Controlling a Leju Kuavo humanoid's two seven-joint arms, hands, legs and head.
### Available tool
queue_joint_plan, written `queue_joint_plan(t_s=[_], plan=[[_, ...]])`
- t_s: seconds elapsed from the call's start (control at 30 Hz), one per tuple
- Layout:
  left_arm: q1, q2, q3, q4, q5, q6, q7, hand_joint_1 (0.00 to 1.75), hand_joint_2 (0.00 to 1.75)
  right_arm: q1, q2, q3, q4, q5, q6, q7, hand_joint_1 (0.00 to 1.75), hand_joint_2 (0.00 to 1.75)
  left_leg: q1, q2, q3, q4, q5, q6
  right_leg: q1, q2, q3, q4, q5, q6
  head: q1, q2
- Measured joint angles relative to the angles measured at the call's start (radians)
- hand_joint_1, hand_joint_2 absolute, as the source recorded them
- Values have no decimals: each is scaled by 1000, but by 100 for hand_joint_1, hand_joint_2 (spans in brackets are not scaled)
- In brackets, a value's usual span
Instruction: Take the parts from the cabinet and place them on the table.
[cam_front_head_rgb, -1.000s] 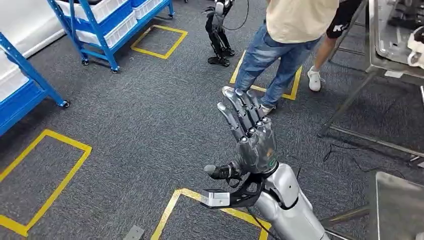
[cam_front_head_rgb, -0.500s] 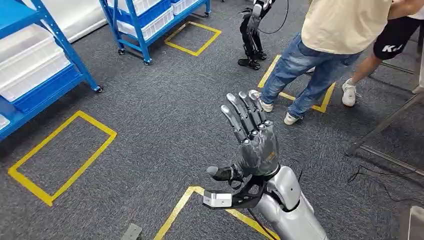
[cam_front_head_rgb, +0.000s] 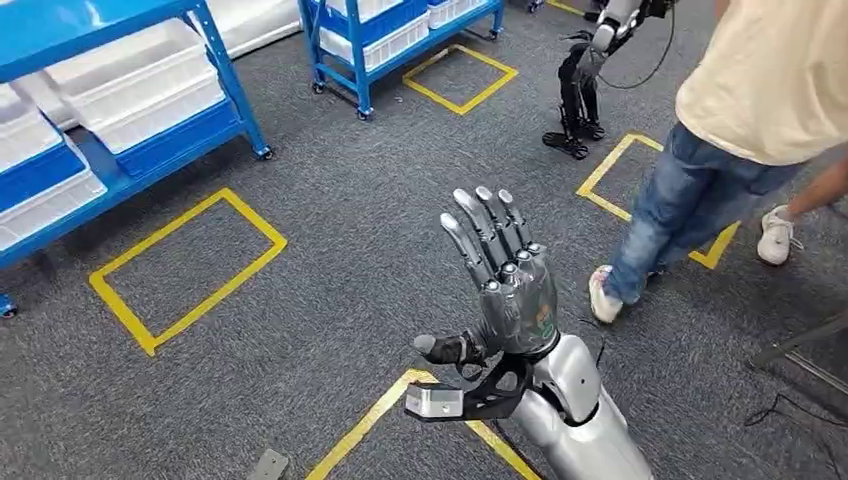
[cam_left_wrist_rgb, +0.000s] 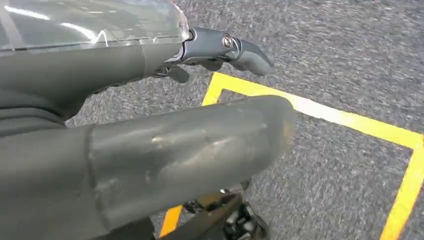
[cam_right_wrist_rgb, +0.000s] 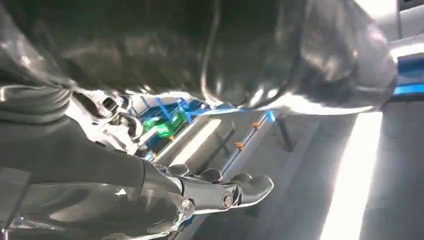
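Note:
My right hand (cam_front_head_rgb: 500, 285) is raised in front of me in the head view, fingers spread and straight, holding nothing. Its dark fingers (cam_right_wrist_rgb: 225, 192) also show in the right wrist view, in front of a blue frame (cam_right_wrist_rgb: 190, 112). My left hand (cam_left_wrist_rgb: 200, 120) hangs above the carpet in the left wrist view, thumb and one finger (cam_left_wrist_rgb: 245, 50) stretched out with nothing between them. The blue cabinet rack (cam_front_head_rgb: 150, 125) with white bins stands at the far left; I cannot make out any parts in it.
A second blue rack (cam_front_head_rgb: 400, 35) stands at the back. A person in jeans (cam_front_head_rgb: 690, 210) walks at the right, close to my raised hand. Another robot's dark legs (cam_front_head_rgb: 580, 95) stand behind. Yellow tape squares (cam_front_head_rgb: 185, 265) mark the grey carpet. Metal table legs (cam_front_head_rgb: 800, 350) show at the right edge.
The camera has turned left: racks, person and floor marks slid to the right, and the metal table top left the picture. My right hand keeps its raised, spread pose.

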Motion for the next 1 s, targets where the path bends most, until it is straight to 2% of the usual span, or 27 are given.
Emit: queue_joint_plan(t_s=[0.03, 0.07, 0.1, 0.17, 0.2, 0.23, 0.27, 0.3, 0.33, 0.37, 0.4, 0.43, 0.5, 0.53, 0.57, 0.6, 0.63, 0.67, 0.7, 0.73, 0.77, 0.8, 0.83, 0.87, 0.9, 0.93, 1.0], plan=[[2, 0, 0, 0, 0, 0, 0, 0, 0, -1, 0, 0, -2, 0, 0, 0, 0, 0, 13, -11, 8, -14, 8, 10, -4, 11, -2, 8, -10, 7, 0, 0], [1, 0, 0, 0, 0, 0, 0, 0, 0, 0, 0, -1, -2, 0, 0, 0, 0, 0, 11, -22, 8, -17, 10, 14, -8, 68, -11, 37, -31, 12, 0, 0], [-2, 0, 0, 0, 0, 0, 0, 0, 0, 0, 0, -2, -6, 0, -1, -2, 0, 0, 11, -28, 7, -16, 11, 17, -10, 97, -38, 94, -67, 11, 0, 0], [-7, -1, 0, 0, -1, 0, 0, 0, 0, 8, -2, -6, -5, 1, 0, -2, 0, 0, 10, -51, 5, -16, 13, 22, -10, 120, -114, 246, -135, 14, 0, 0], [-6, -1, 0, 0, -1, 0, 0, 0, 0, 12, -2, -7, -5, 4, 0, -2, 0, 0, 10, -65, 4, -14, 12, 22, -10, 124, -144, 298, -142, 15, 0, 0], [-5, -1, 0, 0, -1, 0, 0, 0, 0, 14, -2, -7, -5, 8, 0, -2, 0, 0, 10, -78, 4, -12, 12, 22, -11, 125, -147, 294, -121, 15, 0, 0], [-4, -1, 0, 0, -2, 0, 1, 0, 0, 14, -2, -7, -5, 15, 0, -2, 0, 0, 10, -91, 4, -9, 11, 22, -11, 126, -131, 250, -84, 14, 0, 0], [-5, -1, -1, 0, -2, 0, 1, 0, 0, 14, -2, -7, -5, 18, 0, -2, 0, 0, 11, -105, 5, -5, 9, 19, -13, 132, -96, 171, -32, 13, 0, 0], [-6, -1, -2, 0, -3, 0, 1, 0, 0, 14, -2, -8, -5, 19, 0, -2, 0, 0, 12, -119, 5, -1, 7, 16, -17, 154, -56, 81, 16, 12, 0, 0], [-6, -2, -3, 0, -3, 0, 1, 0, 0, 13, -2, -8, -5, 20, 0, -2, 0, 0, 14, -128, 2, 2, 5, 12, -22, 203, -36, 36, 14, 9, 0, 0], [-9, -2, -4, 0, -4, 0, 1, 0, 0, 14, -2, -9, -6, 21, 0, -2, 0, 0, 8, -138, -7, 11, 4, 5, -23, 222, -31, 15, 8, 9, 0, 0], [-11, -2, -6, 0, -7, 0, 2, 0, 0, 14, -2, -10, -6, 22, 0, -2, 0, 0, 14, -148, -12, 6, 9, -3, -18, 211, -34, 21, 9, 8, 0, 0], [-7, -2, -8, 0, -9, 0, 3, 0, 0, 12, -2, -11, -7, 23, 0, -2, 0, 0, 17, -172, -14, 0, 14, -17, -12, 191, -32, 21, 10, -2, 0, 0], [-6, 0, -8, 0, -10, 0, 3, 0, 0, 11, 0, -11, -7, 26, 0, -3, 0, 0, 17, -167, -17, 3, 11, -20, -23, 175, -25, 9, 16, -12, 0, 0], [-6, 0, -8, 0, -10, 0, 3, 0, 0, 11, 1, -11, -7, 28, 0, -3, 0, 0, 11, -110, -23, 24, -3, -22, -21, 163, -19, 5, 17, -15, 0, 0], [-9, 0, -10, 0, -10, 0, 3, 0, 0, 10, 3, -11, -8, 30, 0, -6, 0, 0, 11, -72, -47, 78, -36, -26, -18, 149, -17, 3, 15, -25, -2, 0], [-13, -1, -10, 0, -11, 0, 3, 0, 0, 11, 3, -12, -8, 32, 0, -7, 0, 0, 14, -55, -82, 148, -72, -28, -14, 133, -17, 3, 14, -27, -2, 0], [-15, -1, -11, 0, -11, 0, 3, 0, 0, 12, 3, -12, -8, 34, 0, -9, 0, 0, 15, -46, -119, 224, -106, -30, -11, 117, -17, 3, 12, -29, -1, 0], [-14, -1, -11, 0, -11, 0, 3, 0, 0, 13, 3, -14, -8, 34, 0, -11, 0, 0, 15, -42, -150, 287, -127, -32, -9, 101, -17, 4, 11, -31, -2, 0], [-12, -1, -12, 0, -11, 0, 3, 0, 0, 13, 4, -14, -8, 35, 0, -12, 0, 0, 15, -40, -157, 303, -121, -32, -8, 88, -17, 4, 9, -31, -2, 0], [-10, -1, -13, 0, -11, 0, 3, 0, 0, 13, 4, -15, -8, 35, 0, -13, 0, 0, 15, -37, -136, 262, -90, -31, -7, 73, -15, 4, 7, -30, -2, 0], [-9, -1, -14, 0, -11, 0, 3, 0, 0, 13, 4, -15, -8, 35, 0, -13, 0, 0, 15, -31, -98, 193, -52, -28, -6, 61, -12, 4, 5, -29, -2, 0], [-10, 0, -14, 0, -11, 0, 3, 0, 0, 13, 4, -16, -8, 35, 0, -13, 0, 0, 13, -14, -45, 97, -10, -23, -6, 49, -7, 4, 1, -27, -2, 0], [-11, 0, -14, 0, -11, 0, 3, 0, 0, 13, 6, -16, -9, 35, 0, -14, 0, 0, 9, 29, -5, 19, 6, -17, -4, 40, -2, 4, -2, -23, -2, 0], [-15, 0, -15, 0, -11, 0, 3, 0, 0, 12, 6, -18, -9, 35, 0, -14, 0, 0, -6, 40, 5, 4, -5, -9, 5, 30, -3, 7, -7, -16, -2, 0], [-16, 0, -15, 0, -11, 0, 3, 0, 0, 13, 6, -18, -10, 35, 0, -14, 0, 0, -4, 28, 1, 5, -3, -1, 4, 23, -2, 5, -7, -12, -1, 0], [-11, 0, -15, 0, -11, 0, 3, 0, 0, 12, 7, -18, -11, 35, 0, -16, 0, 0, -7, 7, -3, 4, -4, 6, 3, 4, 4, 0, -9, -6, -1, 0]])
